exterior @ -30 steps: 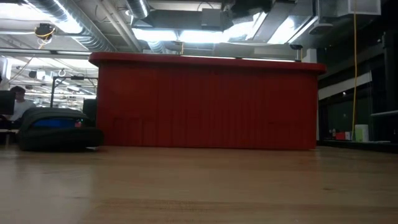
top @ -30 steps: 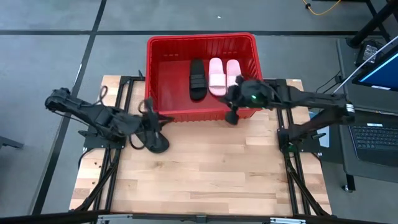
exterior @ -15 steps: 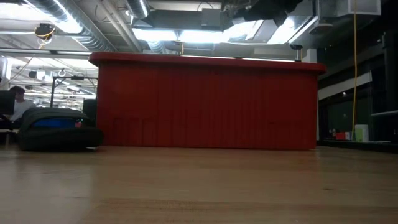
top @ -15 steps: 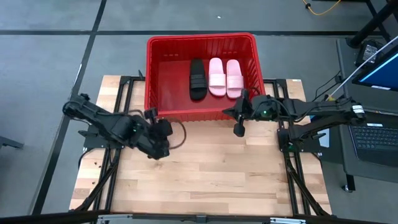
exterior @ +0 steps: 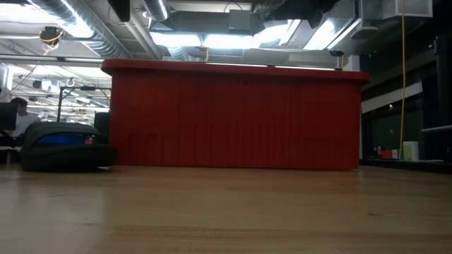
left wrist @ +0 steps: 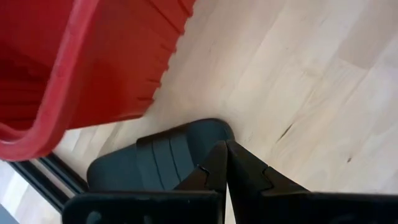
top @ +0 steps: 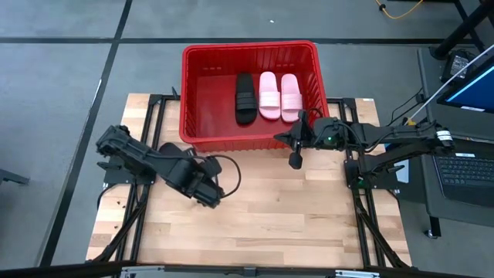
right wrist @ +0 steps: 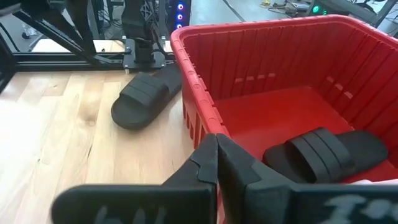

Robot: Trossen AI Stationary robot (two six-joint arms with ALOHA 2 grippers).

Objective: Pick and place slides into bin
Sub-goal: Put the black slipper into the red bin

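Observation:
The red bin (top: 251,46) stands at the table's far middle. A black slide (top: 245,98) and two pale pink slides (top: 279,95) lie on its floor. Another black slide (right wrist: 146,99) lies sole down on the table beside the bin's near left corner (left wrist: 56,112); it also shows at the left of the low view (exterior: 67,148). My left gripper (left wrist: 225,149) is shut and points steeply down, its tips above that slide's end (left wrist: 155,162). My right gripper (right wrist: 216,142) hangs shut just in front of the bin's near wall, toward its right end (top: 295,160).
Bare wooden tabletop (top: 262,216) fills the near half. Black frame rails (top: 147,108) run along both sides of the table. The bin's left half (top: 208,100) has a bare floor. A laptop (top: 463,166) sits beyond the table's right edge.
My left arm has sunk beside the bin's near left corner and shifted a little toward the table's near edge, and its gripper has tipped from nearly level to steeply down. My right gripper has drawn back a little from the bin's rim and sunk, then kept still. The slides have not moved.

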